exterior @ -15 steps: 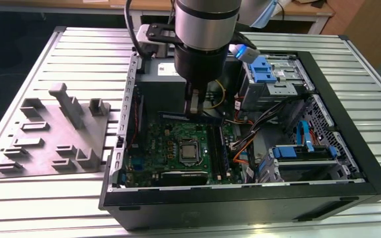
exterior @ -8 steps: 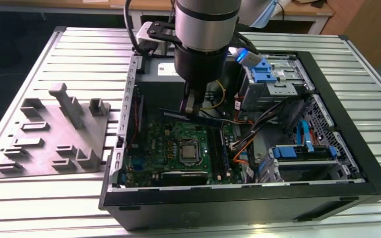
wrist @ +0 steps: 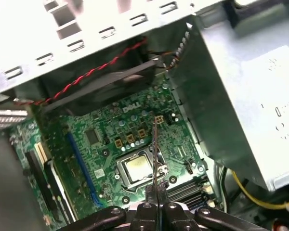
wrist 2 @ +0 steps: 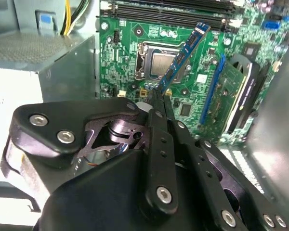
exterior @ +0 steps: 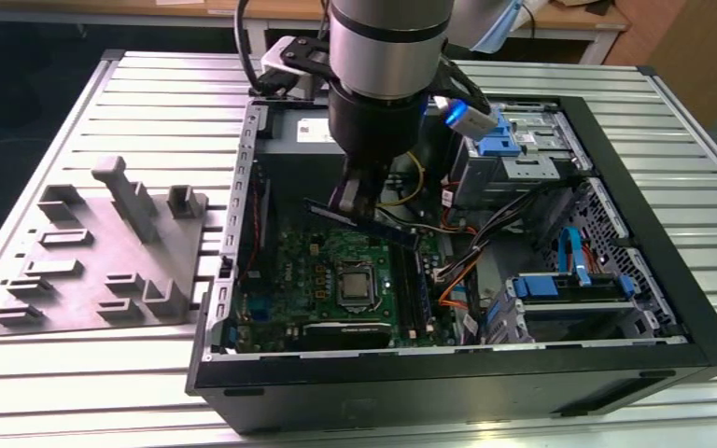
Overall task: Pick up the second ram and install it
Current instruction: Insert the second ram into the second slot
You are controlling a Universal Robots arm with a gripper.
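The jaws are pinching the second ram point(exterior: 386, 225) near its middle, pressed together on its flat faces, and holding it inside the open computer case point(exterior: 458, 370) that is lying on the slatted bench point(exterior: 147, 93). The stick is hanging over the far part of the green motherboard point(exterior: 328, 266), slanting down toward the exterior view's right, and appears to be clear of the board. Open room is lying around it on the near side. On the exterior view's left the case wall point(exterior: 249, 215) is closing in, and on the right cables and drive cages point(exterior: 521, 154) are crowding the space.

In the second wrist view the second ram point(wrist 2: 184, 54) is showing its blue-labelled face (one end is reaching toward the black memory slots point(wrist 2: 173, 8)) and is crossing over the processor socket point(wrist 2: 160, 65). In the first wrist view the second ram point(wrist: 156, 154) is appearing edge-on as a thin dark line over the same socket point(wrist: 137, 168), with the grey power-supply box point(wrist: 250, 115) standing beside the board. The exterior view is also taking in a grey fixture block point(exterior: 97, 271), sitting on the bench well apart from the case on that view's left.

Counted: one stick in the jaws, one processor socket, one long blue slot point(wrist 2: 214, 91), one fixture block.
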